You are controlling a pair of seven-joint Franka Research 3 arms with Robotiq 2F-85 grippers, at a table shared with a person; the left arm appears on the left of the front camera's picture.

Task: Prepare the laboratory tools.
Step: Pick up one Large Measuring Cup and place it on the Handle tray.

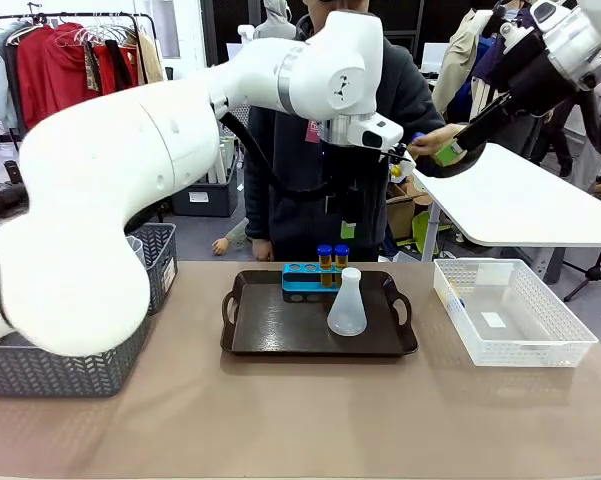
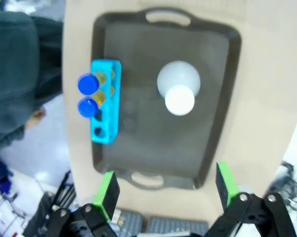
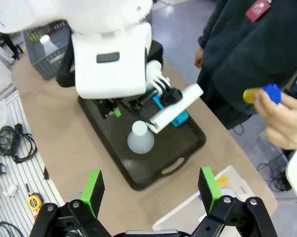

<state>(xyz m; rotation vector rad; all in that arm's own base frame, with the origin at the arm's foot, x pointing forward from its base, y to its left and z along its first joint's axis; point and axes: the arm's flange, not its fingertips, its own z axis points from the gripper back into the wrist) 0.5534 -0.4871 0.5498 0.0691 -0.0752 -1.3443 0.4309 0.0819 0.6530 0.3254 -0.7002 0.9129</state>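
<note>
On the black tray (image 1: pixel 280 335) a translucent white conical flask (image 1: pixel 347 303) (image 2: pixel 178 91) (image 3: pixel 140 137) stands upright. Behind it sits the low blue rack (image 1: pixel 302 281) (image 2: pixel 105 101), with two blue-capped tubes of amber liquid (image 1: pixel 332 257) (image 2: pixel 88 96) in its holes. My left gripper (image 2: pixel 165 190) hangs open high above the tray, holding nothing. At the upper right my right gripper (image 1: pixel 447 153) (image 3: pixel 150 190) is open, close to the person's hand (image 3: pixel 286 121). That hand holds a third blue-capped tube (image 3: pixel 261 94). The measuring beaker is partly in view in the back grey basket at the left.
A white mesh basket (image 1: pixel 510 345) stands right of the tray with a small yellow and blue item (image 1: pixel 456 298) inside. Grey baskets (image 1: pixel 158 262) stand at the left. A white side table (image 1: pixel 530 205) is behind on the right. The person stands across the table.
</note>
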